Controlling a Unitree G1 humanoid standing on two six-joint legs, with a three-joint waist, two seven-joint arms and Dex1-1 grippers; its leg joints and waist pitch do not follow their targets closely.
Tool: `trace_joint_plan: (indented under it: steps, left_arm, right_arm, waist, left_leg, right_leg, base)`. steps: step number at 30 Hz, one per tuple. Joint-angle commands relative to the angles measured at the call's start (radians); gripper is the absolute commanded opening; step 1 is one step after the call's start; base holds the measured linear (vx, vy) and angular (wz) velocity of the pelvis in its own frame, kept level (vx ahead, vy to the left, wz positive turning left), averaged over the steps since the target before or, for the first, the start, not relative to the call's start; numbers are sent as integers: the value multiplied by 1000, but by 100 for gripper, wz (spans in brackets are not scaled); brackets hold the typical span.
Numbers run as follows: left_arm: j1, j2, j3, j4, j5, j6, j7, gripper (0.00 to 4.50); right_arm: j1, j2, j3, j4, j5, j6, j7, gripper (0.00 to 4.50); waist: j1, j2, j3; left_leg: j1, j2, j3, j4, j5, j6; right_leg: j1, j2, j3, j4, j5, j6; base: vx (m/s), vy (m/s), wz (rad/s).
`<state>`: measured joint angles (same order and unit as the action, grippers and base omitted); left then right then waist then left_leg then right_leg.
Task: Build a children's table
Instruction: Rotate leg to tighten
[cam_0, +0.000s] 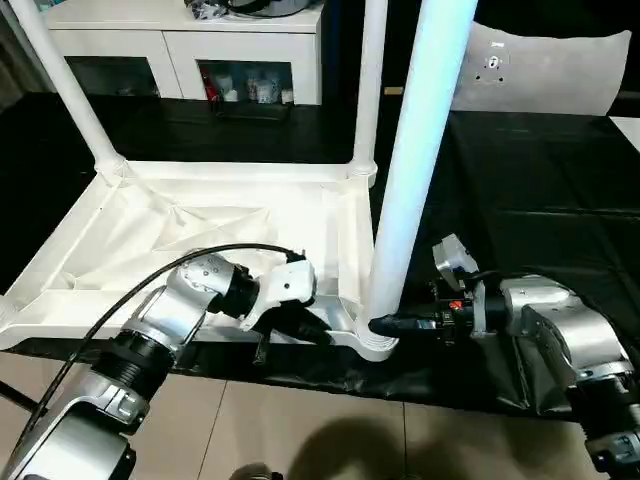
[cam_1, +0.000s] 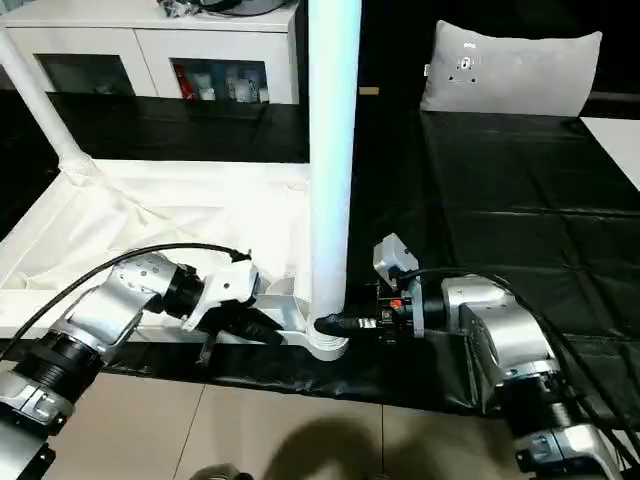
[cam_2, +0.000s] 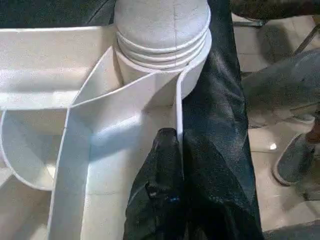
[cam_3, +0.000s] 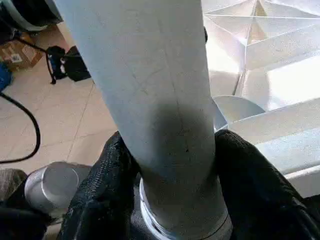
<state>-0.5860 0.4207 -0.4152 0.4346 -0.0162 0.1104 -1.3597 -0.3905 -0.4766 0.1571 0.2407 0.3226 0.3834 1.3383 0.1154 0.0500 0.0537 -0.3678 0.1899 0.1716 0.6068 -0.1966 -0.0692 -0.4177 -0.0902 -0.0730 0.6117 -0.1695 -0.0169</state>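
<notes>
At near corner socket (cam_0: 375, 340): upright leg (cam_0: 415, 160), not fully screwed in.
Right gripper (cam_0: 385, 325): fingers clamped around leg base.
Left gripper (cam_2: 175, 150): pinching table top (cam_0: 200, 230) rim.

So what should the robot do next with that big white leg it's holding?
Probably twist the leg further in. The right gripper is clamped round its base at the corner socket, threads show above the socket rim, and the left gripper pinches the tabletop edge to steady it.
</notes>
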Motion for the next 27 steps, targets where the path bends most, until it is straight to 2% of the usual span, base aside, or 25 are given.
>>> trace_joint_plan:
  steps: [1, 2, 3, 4, 5, 6, 7, 8, 9, 10, 12, 13, 14, 15, 17, 19, 21, 23, 25, 27]
  left_arm:
    - [-1, -25, 7, -30, -5, 42, 46, 0]
    - [-5, -50, 24, -28, -6, 75, 98, 0]
    - [-11, -78, 41, -24, -7, 105, 151, 0]
    - [-18, -107, 57, -19, -8, 130, 203, 0]
    - [-18, -107, 57, -19, -8, 130, 203, 0]
    - [-29, -164, 83, -12, -5, 182, 299, 0]
    - [-34, -181, 89, -7, -1, 197, 329, 0]
    - [-40, -204, 96, 1, 5, 218, 370, 0]
    - [-52, -231, 109, 20, 10, 231, 424, 0]
    - [-77, -284, 138, 62, 17, 246, 532, 0]
    - [-90, -306, 150, 82, 19, 244, 577, 0]
    - [-101, -320, 158, 97, 22, 239, 611, 0]
    - [-111, -333, 167, 109, 32, 235, 648, 0]
    - [-119, -348, 177, 118, 44, 231, 685, 0]
    - [-125, -367, 185, 116, 60, 230, 723, 0]
    - [-122, -373, 183, 106, 64, 233, 723, 0]
    - [-119, -369, 176, 105, 65, 226, 718, 0]
    - [-113, -357, 161, 104, 68, 207, 698, 0]
    - [-109, -340, 153, 106, 70, 192, 682, 0]
    - [-108, -331, 147, 109, 73, 182, 671, 0]
  right_arm:
    - [9, 29, 8, -47, 50, 34, -12, 204]
    - [9, 51, 10, -45, 17, 31, -82, 204]
    - [7, 76, 11, -39, -20, 21, -156, 204]
    - [0, 106, 5, -30, -52, 28, -243, 204]
    - [0, 106, 5, -30, -52, 28, -243, 202]
    - [-20, 168, -21, -20, -78, 70, -386, 200]
    - [-28, 189, -30, -16, -85, 82, -431, 199]
    - [-38, 215, -41, -11, -95, 97, -487, 199]
    - [-47, 242, -47, -4, -110, 100, -541, 199]
    - [-64, 300, -68, 16, -133, 111, -659, 198]
    - [-74, 331, -81, 31, -145, 108, -726, 198]
    - [-82, 356, -95, 46, -150, 105, -777, 198]
    - [-87, 379, -105, 58, -160, 99, -826, 198]
    - [-91, 402, -110, 69, -182, 79, -876, 198]
    - [-91, 418, -98, 81, -216, 23, -907, 198]
    - [-90, 421, -94, 83, -226, -25, -906, 266]
    - [-88, 423, -109, 78, -219, -43, -908, 269]
    - [-87, 412, -126, 71, -205, -56, -895, 294]
    - [-82, 384, -139, 70, -198, -75, -866, 294]
    - [-79, 371, -144, 71, -194, -87, -850, 323]
  waist:
    - [-2, -20, -72]
    - [-3, -20, -71]
    - [-7, -17, -68]
    - [-12, -20, -66]
    - [-12, -20, -66]
    - [-18, -21, -66]
    - [-23, -20, -65]
    - [-32, -23, -67]
    - [-35, -17, -68]
    - [-48, -20, -71]
    - [-54, -16, -71]
    - [-55, -21, -75]
    - [-56, -20, -77]
    - [-54, -12, -78]
    - [-53, -12, -81]
    - [-50, -9, -81]
    - [-50, -8, -81]
    - [-52, -8, -79]
    - [-51, -9, -79]
    - [-51, -9, -78]
  left_leg:
    - [1, 31, -3, -68, -131, 65]
    - [0, 31, -4, -70, -139, 63]
    - [2, 31, -4, -71, -145, 48]
    - [2, 27, -4, -72, -157, 34]
    - [2, 27, -4, -72, -157, 34]
    - [1, 23, -6, -75, -161, 22]
    - [-1, 23, -8, -76, -161, 15]
    - [-5, 21, -10, -77, -158, 9]
    - [-5, 20, -12, -78, -157, 10]
    - [-4, 16, -9, -73, -152, 18]
    - [-4, 14, -7, -71, -142, 21]
    - [-6, 12, -6, -68, -125, 27]
    - [-9, 11, -6, -66, -99, 40]
    - [-9, 12, -7, -66, -89, 42]
    - [-5, 13, -5, -64, -72, 56]
    - [-6, 17, -5, -63, -67, 71]
    - [-6, 18, -6, -64, -65, 82]
    - [-4, 18, -6, -65, -85, 86]
    - [-3, 18, -6, -65, -100, 87]
    - [-3, 19, -5, -66, -107, 89]
  right_leg:
    - [62, -51, 40, -74, -270, -193]
    - [63, -51, 40, -75, -286, -189]
    - [59, -52, 40, -77, -311, -181]
    - [60, -50, 38, -83, -354, -164]
    - [60, -50, 38, -83, -354, -164]
    - [62, -49, 36, -88, -396, -142]
    - [62, -50, 36, -88, -400, -137]
    - [67, -50, 33, -88, -406, -126]
    - [67, -50, 33, -88, -402, -125]
    - [66, -47, 34, -89, -366, -132]
    - [63, -46, 35, -90, -347, -140]
    - [66, -46, 35, -89, -319, -144]
    - [69, -45, 36, -85, -275, -154]
    - [68, -46, 36, -82, -253, -160]
    - [66, -43, 36, -78, -193, -178]
    - [68, -43, 37, -73, -137, -203]
    - [70, -43, 37, -69, -102, -217]
    - [71, -44, 36, -70, -106, -223]
    - [73, -45, 36, -72, -126, -222]
    - [73, -46, 37, -73, -134, -220]
  base:
    - [0, 0, 0]
    - [0, 0, 0]
    - [0, 0, 0]
    - [0, 0, 0]
    - [0, 0, 0]
    - [0, 0, 0]
    - [0, 0, 0]
    - [0, 0, 0]
    - [0, 0, 0]
    - [0, 0, 0]
    - [0, 0, 0]
    - [0, 0, 0]
    - [0, 0, 0]
    - [0, 0, 0]
    - [0, 0, 0]
    - [0, 0, 0]
    - [0, 0, 0]
    - [0, 0, 0]
    - [0, 0, 0]
    - [0, 0, 0]
